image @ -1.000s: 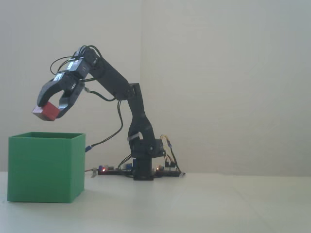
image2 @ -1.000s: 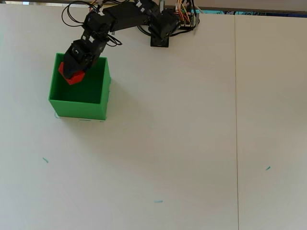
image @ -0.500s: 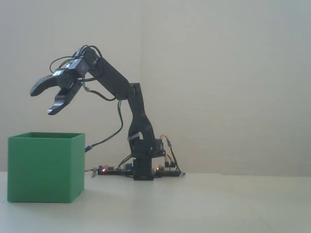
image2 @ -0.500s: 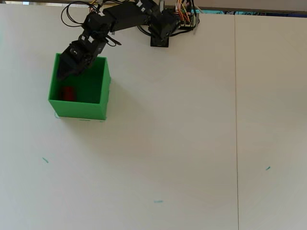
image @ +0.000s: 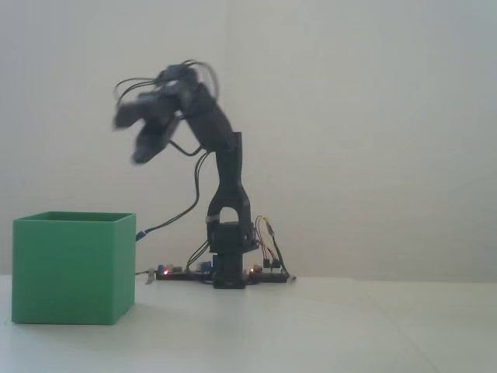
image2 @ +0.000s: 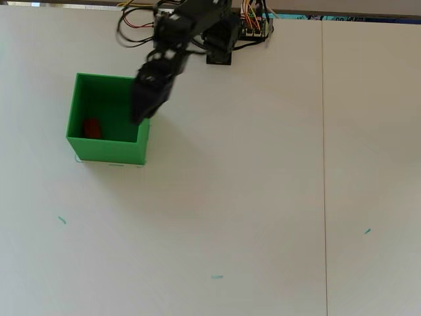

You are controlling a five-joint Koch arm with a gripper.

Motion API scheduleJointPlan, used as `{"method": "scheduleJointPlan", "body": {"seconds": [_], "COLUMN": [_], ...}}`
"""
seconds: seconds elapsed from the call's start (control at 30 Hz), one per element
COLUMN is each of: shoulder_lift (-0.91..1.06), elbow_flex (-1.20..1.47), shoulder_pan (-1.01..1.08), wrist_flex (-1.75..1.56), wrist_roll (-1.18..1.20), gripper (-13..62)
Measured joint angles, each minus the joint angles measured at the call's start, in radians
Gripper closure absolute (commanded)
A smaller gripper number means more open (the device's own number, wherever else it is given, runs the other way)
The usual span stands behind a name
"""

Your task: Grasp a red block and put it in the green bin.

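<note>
Since a second ago the red block [image2: 91, 128] has left the jaws and dropped into the green bin [image2: 142, 134]; the gripper [image: 133, 138] has lifted and swung back toward the base, now high and right of the bin in the fixed view, blurred with motion. Jaws read as spread apart and empty in the fixed view, two dark tips with a gap between; the overhead view shows the gripper [image2: 140, 112] only as a smear over the bin's right wall.

Block lies on the bin floor near the left front corner in the overhead view, close to the left wall; whether it touches it, cannot tell. Hidden by the bin wall in the fixed view.

Handling, judged: block looks like a small rigid brick, matte, light, flat-faced, not fragile, not slippery. Best taken across two opposite flat sides, the narrower span, jaws coming straight down; near the wall there is little room for the outer finger. Task looks done, so no regrasp is needed.

Bin: bright green cube, thin plain walls, open top, matte plastic look, stiff but probably light enough to slide if bumped. Table [image2: 263, 197] is pale, smooth and matte, with a seam running down the right side. Arm is black, cables looped off it, with an electronics board [image: 264, 272] beside the base.
</note>
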Motion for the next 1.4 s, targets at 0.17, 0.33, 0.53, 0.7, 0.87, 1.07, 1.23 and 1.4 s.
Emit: {"method": "scheduleJointPlan", "body": {"seconds": [0.17,0.33,0.53,0.7,0.87,1.07,1.23,1.4], "shoulder_lift": [0.179,0.278,0.382,0.517,0.615,0.689,0.692,0.692], "elbow_flex": [0.106,0.112,0.176,0.403,0.584,0.808,0.991,1.189], "shoulder_pan": [-0.186,-0.313,-0.357,-0.362,-0.387,-0.394,-0.396,-0.390], "wrist_flex": [-0.058,-0.060,-0.060,-0.060,-0.064,-0.141,-0.204,-0.250], "wrist_roll": [0.089,0.137,0.152,0.193,0.219,0.227,0.279,0.296], "gripper": [14.9,14.9,14.9,14.8,14.6,14.7,14.2,14.0]}}
